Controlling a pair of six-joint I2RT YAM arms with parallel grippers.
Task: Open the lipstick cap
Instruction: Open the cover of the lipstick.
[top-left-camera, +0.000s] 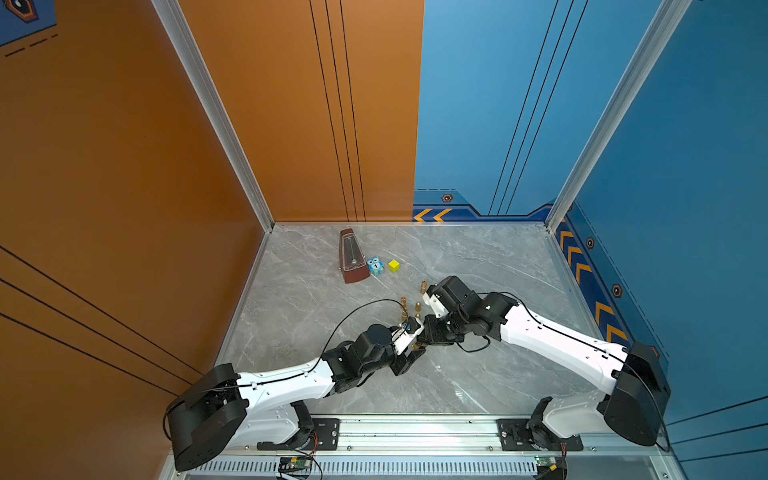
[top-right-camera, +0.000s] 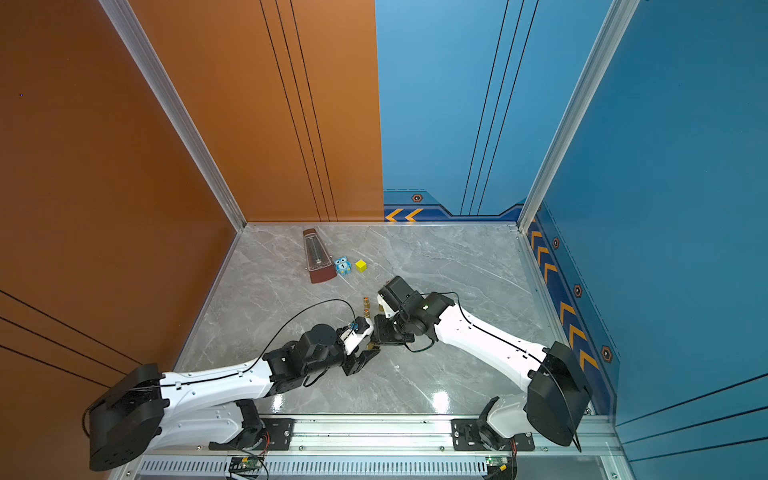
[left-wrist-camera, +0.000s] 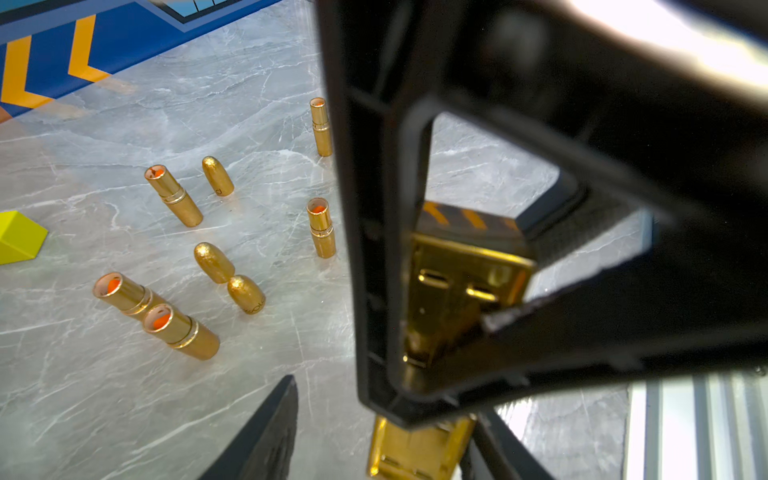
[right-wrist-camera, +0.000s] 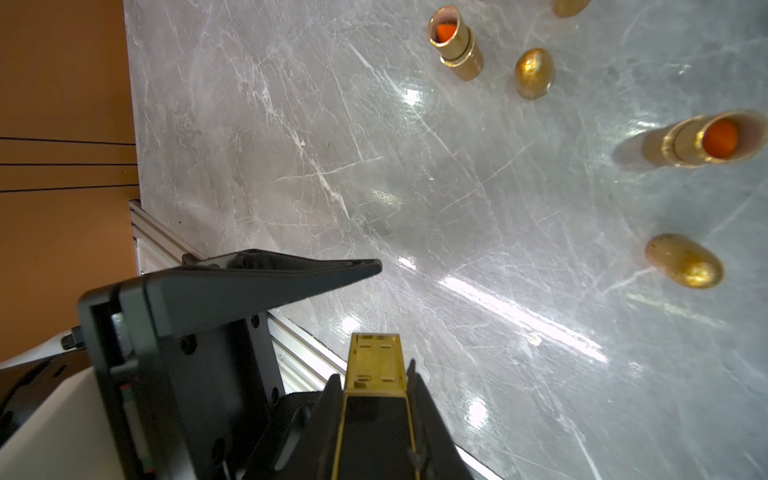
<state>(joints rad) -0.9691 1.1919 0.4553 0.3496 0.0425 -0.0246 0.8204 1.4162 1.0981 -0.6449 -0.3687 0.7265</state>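
The lipstick (right-wrist-camera: 376, 365), a square gold tube with a black section, is clamped in the right jaws above the middle of the table (top-left-camera: 478, 374). The black section lies between the right fingers (right-wrist-camera: 430, 419), and the gold end sticks out past their tips. In both top views the left arm meets it nose to nose. The left jaws stand partly apart around that gold end. In the left wrist view, bare table shows between one left finger (left-wrist-camera: 266, 432) and the tube, while the other finger lies just beside it. Just beyond the two arms' ends, several round gold tubes (left-wrist-camera: 320, 226) stand uncapped on the table with orange showing inside, and bullet-shaped gold caps (left-wrist-camera: 214, 262) sit among them. Farther back, toward the orange wall, a brown metronome (top-left-camera: 353, 257), a blue owl block (top-left-camera: 375, 266) and a yellow cube (top-left-camera: 394, 266) sit in a row, the owl block just beside the metronome's base.
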